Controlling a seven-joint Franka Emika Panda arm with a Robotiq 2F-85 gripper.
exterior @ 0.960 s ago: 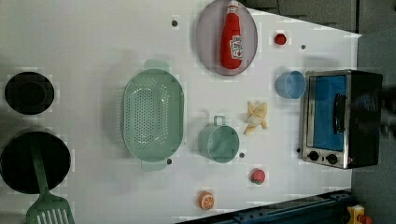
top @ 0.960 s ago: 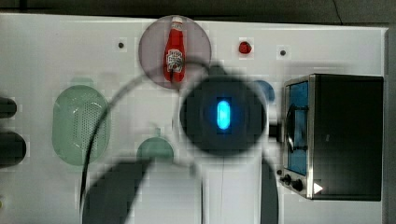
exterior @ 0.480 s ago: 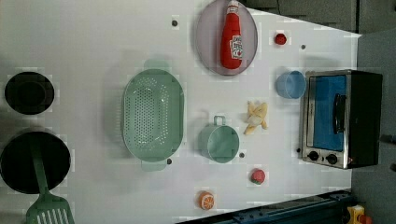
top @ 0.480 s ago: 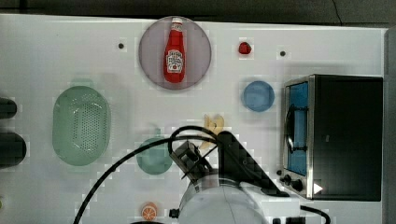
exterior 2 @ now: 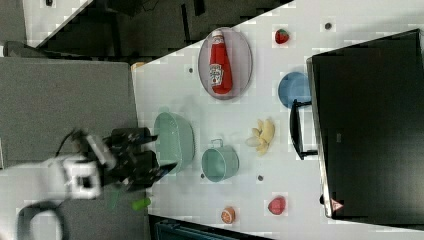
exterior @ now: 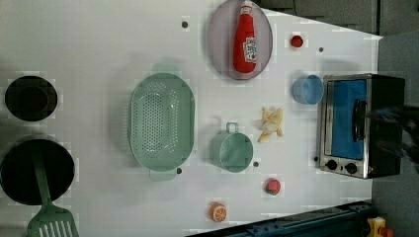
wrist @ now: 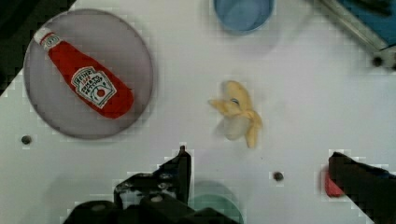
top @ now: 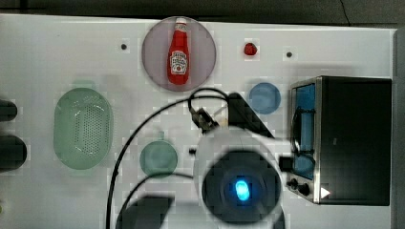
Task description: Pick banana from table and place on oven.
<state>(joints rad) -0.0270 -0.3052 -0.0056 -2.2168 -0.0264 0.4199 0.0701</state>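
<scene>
The banana (wrist: 238, 119), a small yellow peeled bunch, lies on the white table (wrist: 289, 79), ahead of my gripper (wrist: 261, 170) and apart from it. The gripper is open wide, and its dark fingertips (wrist: 183, 163) have nothing between them. In the left view the banana (exterior: 272, 126) lies between the green pot and the oven (exterior: 360, 126). In the right view the banana (exterior 2: 262, 135) sits just left of the oven (exterior 2: 370, 125). The oven's black top (top: 356, 138) is bare. In the top view my arm (top: 241, 188) covers the banana's spot.
A ketchup bottle (top: 178, 52) lies on a grey plate (top: 203, 47). A blue cup (top: 264, 98) stands by the oven door. A green colander (top: 82, 129), a green pot (top: 158, 158), a strawberry (top: 250, 48), a red fruit (exterior: 272, 186) and an orange half (exterior: 218, 212) dot the table.
In the top view my arm reaches in from the table's lower edge over the banana's spot. The banana and the other things lie where they were.
</scene>
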